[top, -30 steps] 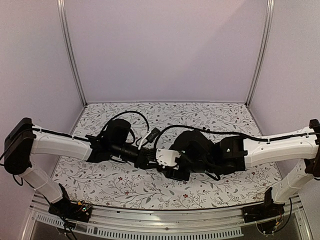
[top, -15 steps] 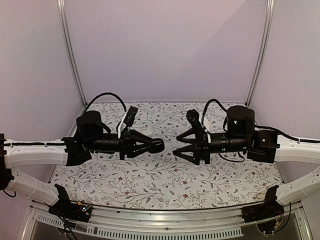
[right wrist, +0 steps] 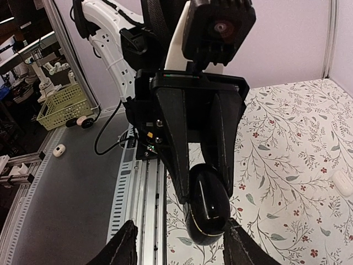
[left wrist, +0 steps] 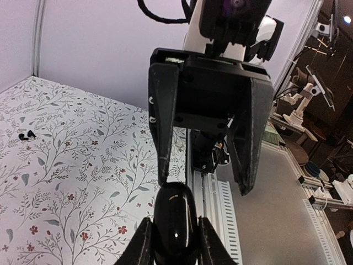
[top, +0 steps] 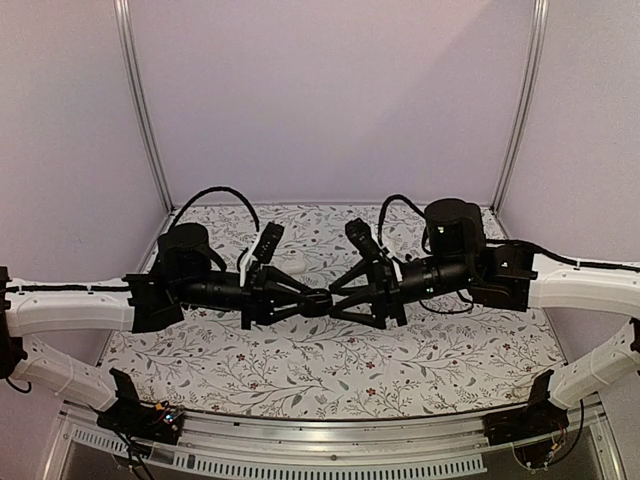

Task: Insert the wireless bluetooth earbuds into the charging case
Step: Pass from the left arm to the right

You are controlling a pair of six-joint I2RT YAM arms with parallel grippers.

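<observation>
Here the left pincer (left wrist: 172,243) clamps a closed, glossy black case (right wrist: 207,207), the right pincer (right wrist: 179,245) wide at its tip; two tiny dark earbuds (left wrist: 22,136) lie on the surface (left wrist: 83,165).

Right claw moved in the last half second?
Yes. The right claw went left, away from the right frame post, toward the black case in the left claw.

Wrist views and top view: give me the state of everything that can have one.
Glossy black pebble-shaped case: lid shut, held above the floral table in the left pincer.
Left pincer: shut on the black case.
Right pincer: open, fingers spread around the case's free end.
Two tiny dark earbuds: loose on the table, outside any case.
White pebble-shaped case: lying on the table, lid state unclear.
</observation>
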